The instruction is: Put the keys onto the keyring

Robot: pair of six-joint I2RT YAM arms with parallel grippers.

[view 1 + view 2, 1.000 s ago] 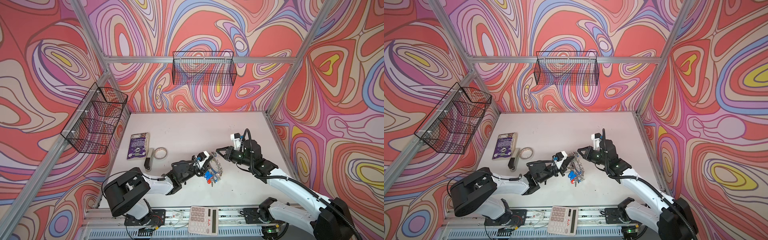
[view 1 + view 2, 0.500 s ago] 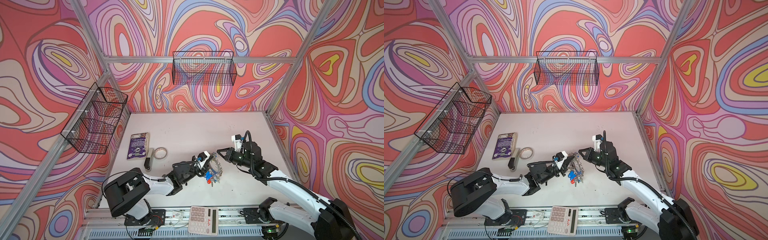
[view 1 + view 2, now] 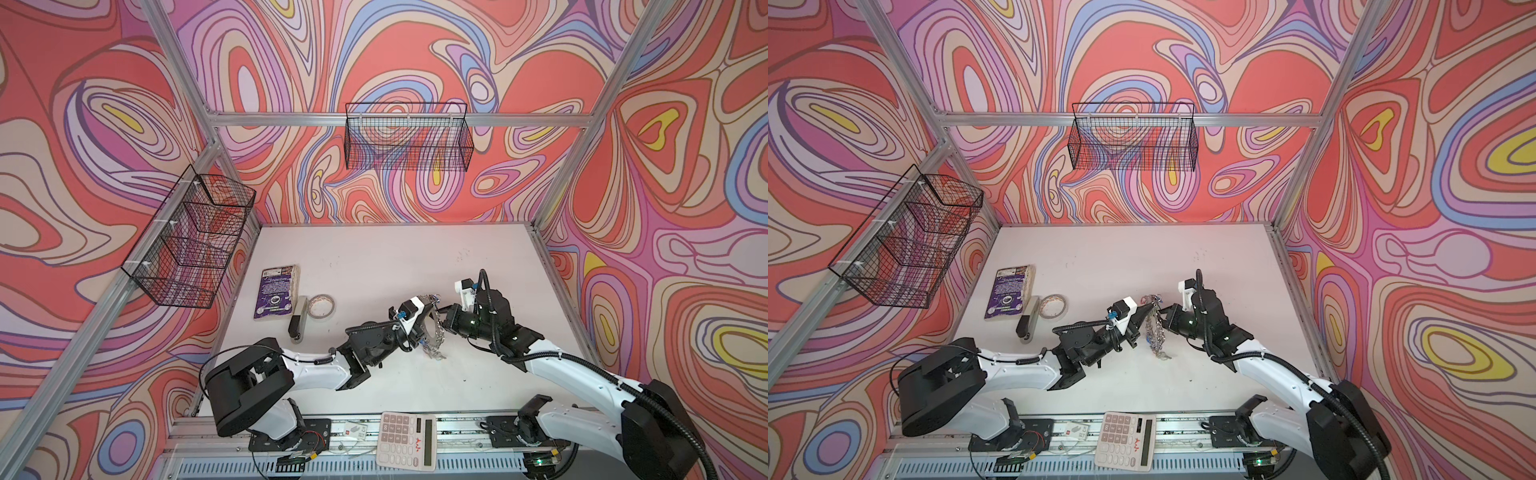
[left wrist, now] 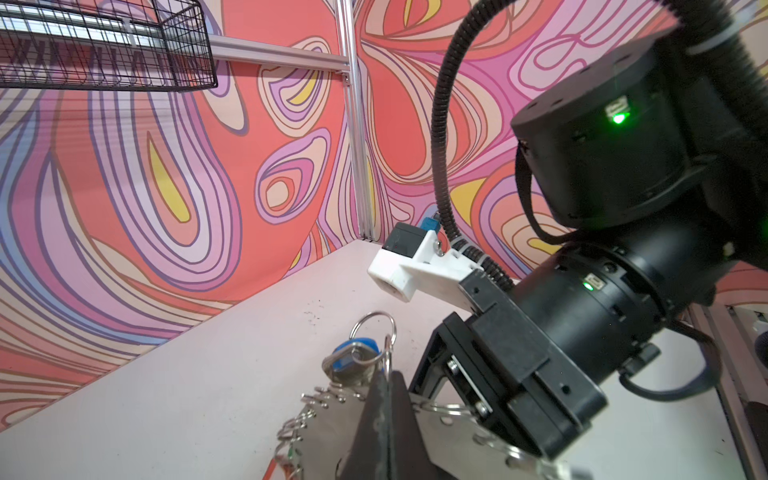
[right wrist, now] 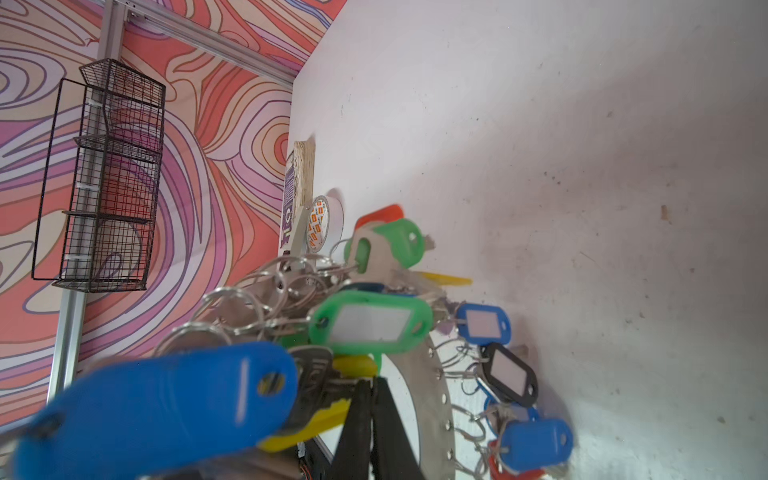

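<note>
keyring point(image 3: 1156, 334) between left pincer point(image 3: 1145, 311) and right pincer point(image 3: 1165, 312); book point(image 3: 1007, 293), stapler point(image 3: 1029, 319), tape roll point(image 3: 1054, 306) further left; calculator point(image 3: 1126, 441) in front.

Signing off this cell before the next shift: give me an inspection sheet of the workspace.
Surface: white tabletop, scuffs and specks.
Job's things: large grey metal keyring upright between grippers; small silver keys with coloured plastic tags hanging on it.
Clutter: purple book, grey stapler, translucent tape roll; white calculator on front rail.
Grippers: left gripper and right gripper shut at keyring; exact grip unclear.
Cables: black corrugated conduit along right arm.
Surroundings: two black wire baskets, swirl-patterned walls.
</note>
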